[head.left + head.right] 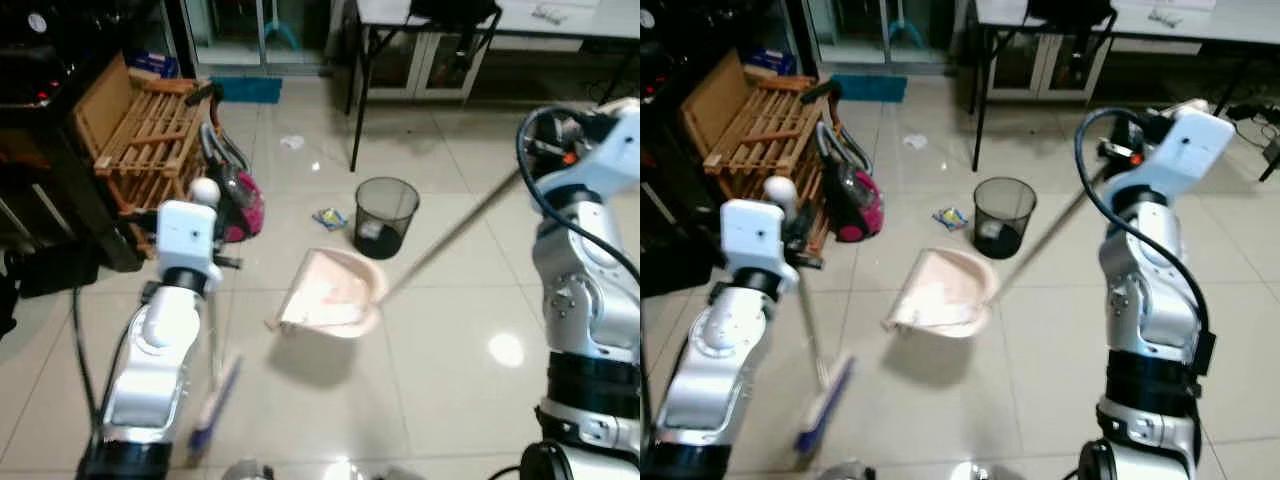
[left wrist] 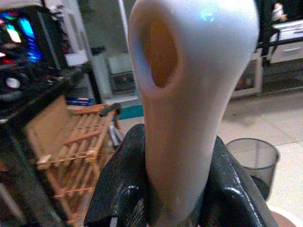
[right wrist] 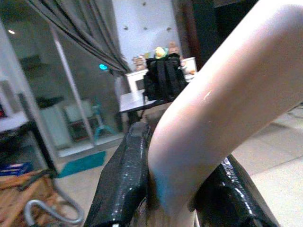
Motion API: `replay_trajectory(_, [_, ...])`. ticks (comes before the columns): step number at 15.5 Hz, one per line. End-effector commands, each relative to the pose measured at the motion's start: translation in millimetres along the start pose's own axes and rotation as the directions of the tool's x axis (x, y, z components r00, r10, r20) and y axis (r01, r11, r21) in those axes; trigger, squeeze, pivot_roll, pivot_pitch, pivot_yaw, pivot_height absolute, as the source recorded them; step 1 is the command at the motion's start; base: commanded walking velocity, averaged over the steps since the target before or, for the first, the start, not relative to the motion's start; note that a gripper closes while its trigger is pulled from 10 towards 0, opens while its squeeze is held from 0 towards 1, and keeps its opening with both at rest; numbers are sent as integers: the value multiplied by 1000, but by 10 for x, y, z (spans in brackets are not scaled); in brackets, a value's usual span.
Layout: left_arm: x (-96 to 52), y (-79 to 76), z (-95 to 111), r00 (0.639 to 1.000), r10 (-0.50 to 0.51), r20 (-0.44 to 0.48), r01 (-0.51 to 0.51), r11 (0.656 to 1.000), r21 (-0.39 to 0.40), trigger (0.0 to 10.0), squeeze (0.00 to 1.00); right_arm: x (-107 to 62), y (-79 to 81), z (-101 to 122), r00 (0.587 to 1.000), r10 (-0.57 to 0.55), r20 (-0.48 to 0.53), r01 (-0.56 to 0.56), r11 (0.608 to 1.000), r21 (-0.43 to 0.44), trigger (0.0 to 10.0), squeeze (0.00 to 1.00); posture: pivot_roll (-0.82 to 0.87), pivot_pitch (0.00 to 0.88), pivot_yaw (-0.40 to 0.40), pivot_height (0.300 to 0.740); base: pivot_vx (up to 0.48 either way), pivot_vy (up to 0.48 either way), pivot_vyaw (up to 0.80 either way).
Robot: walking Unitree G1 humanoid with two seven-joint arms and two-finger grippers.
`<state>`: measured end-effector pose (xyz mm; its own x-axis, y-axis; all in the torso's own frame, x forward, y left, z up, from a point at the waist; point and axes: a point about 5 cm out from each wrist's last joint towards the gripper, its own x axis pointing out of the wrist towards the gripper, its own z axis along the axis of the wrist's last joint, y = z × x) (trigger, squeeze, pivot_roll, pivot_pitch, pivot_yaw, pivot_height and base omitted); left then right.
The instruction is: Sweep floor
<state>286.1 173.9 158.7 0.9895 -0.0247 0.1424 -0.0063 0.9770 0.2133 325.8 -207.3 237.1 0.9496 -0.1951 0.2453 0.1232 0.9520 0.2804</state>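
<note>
Bin (image 1: 386, 215) just behind dustpan (image 1: 333, 293) — vacuum (image 1: 236, 195), crate (image 1: 140, 130) left.

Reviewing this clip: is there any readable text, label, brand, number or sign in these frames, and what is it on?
None can be read.
Snack wrapper on the floor by the black mesh bin: printed colours, too small and blurred to read.
Blue box behind the wooden rack: no legible lettering.
Lit screen on the dark shelf: coloured glow, no characters.
Broom handle and dustpan handle: plain, unmarked.
</note>
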Motion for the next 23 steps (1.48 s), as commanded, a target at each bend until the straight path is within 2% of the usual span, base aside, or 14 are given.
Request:
replay_trajectory(1, [28, -42, 115, 999, -8, 49, 8, 1000, -1, 10000, 0, -6, -40, 81, 1000, -9, 27, 9, 1000, 4, 10000, 0, -17, 56, 1, 740, 0, -352, 0])
replay_trajectory(7, [43, -45, 135, 998, -4, 58, 5, 1000, -4, 10000, 0, -26, -17, 69, 1000, -5, 23, 5, 1000, 10, 10000, 0, -20, 56, 3, 740, 0, -355, 0])
replay_trajectory(9, [39, -29, 127, 999, 17, 31, -16, 999, -43, 10000, 0, -42, -10, 62, 1000, -9, 21, 9, 1000, 13, 10000, 0, -20, 56, 2, 740, 0, 0, 0])
replay_trajectory(15, [80, 7, 218, 997, 14, 81, -10, 999, -51, 10000, 0, -42, 27, 83, 999, -23, 32, 23, 1000, 11, 10000, 0, -20, 58, 7, 740, 0, 0, 0])
replay_trajectory(23, [98, 6, 239, 997, 12, 82, -7, 998, -62, 10000, 0, -19, 81, 83, 1000, -12, 24, 11, 998, 57, 10000, 0, -18, 51, 5, 740, 389, 0, 0])
